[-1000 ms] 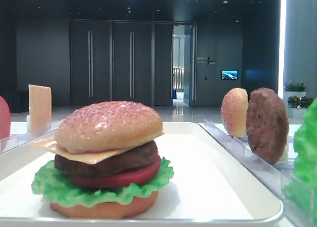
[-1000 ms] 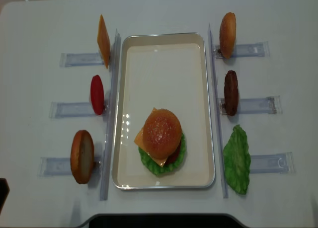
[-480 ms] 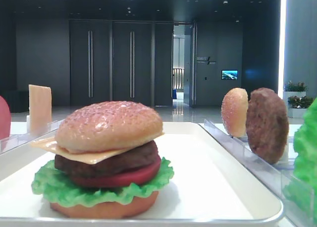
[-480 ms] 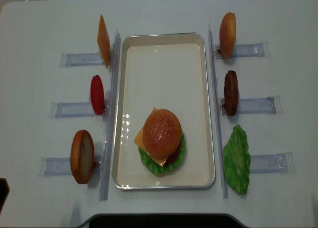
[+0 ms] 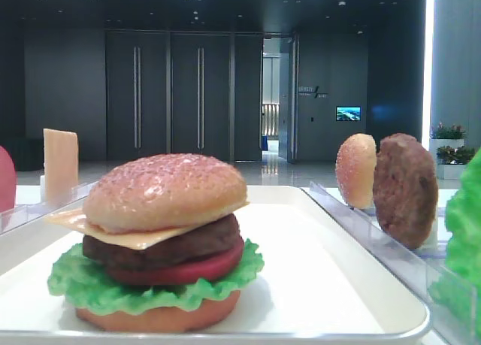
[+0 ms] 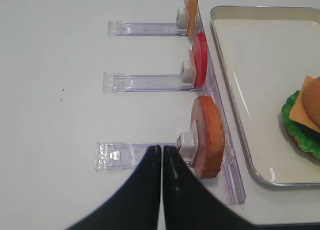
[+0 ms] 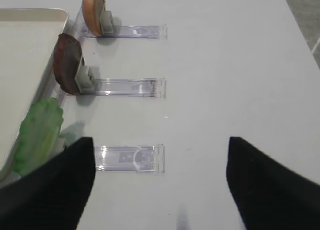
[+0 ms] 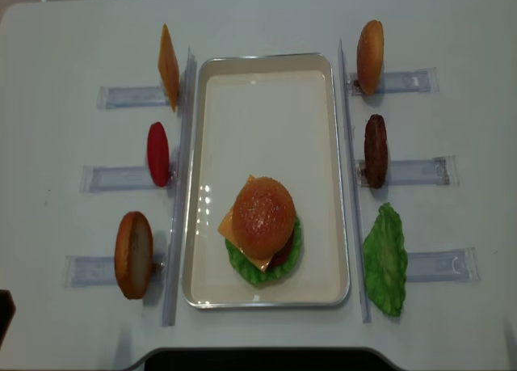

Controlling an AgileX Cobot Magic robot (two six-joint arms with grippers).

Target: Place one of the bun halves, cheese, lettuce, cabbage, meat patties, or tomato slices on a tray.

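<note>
The white tray (image 8: 266, 104) holds a stacked burger (image 8: 262, 217) near its front end. On clear racks to its right stand a domed bun half (image 8: 370, 56), a meat patty (image 8: 375, 150) and a lettuce leaf (image 8: 385, 259). To its left stand a cheese slice (image 8: 168, 66), a tomato slice (image 8: 158, 153) and a flat orange-brown bottom bun (image 8: 133, 254). My right gripper (image 7: 160, 142) hangs open and empty over the table, right of the lettuce (image 7: 37, 135). My left gripper (image 6: 162, 149) is shut on nothing, its tips just left of the bottom bun (image 6: 207, 137).
Long clear plastic strips (image 8: 179, 185) run along both long sides of the tray. Short clear racks (image 7: 127, 158) stick outward from each food piece. The table's front edge (image 8: 258, 356) lies close below the tray.
</note>
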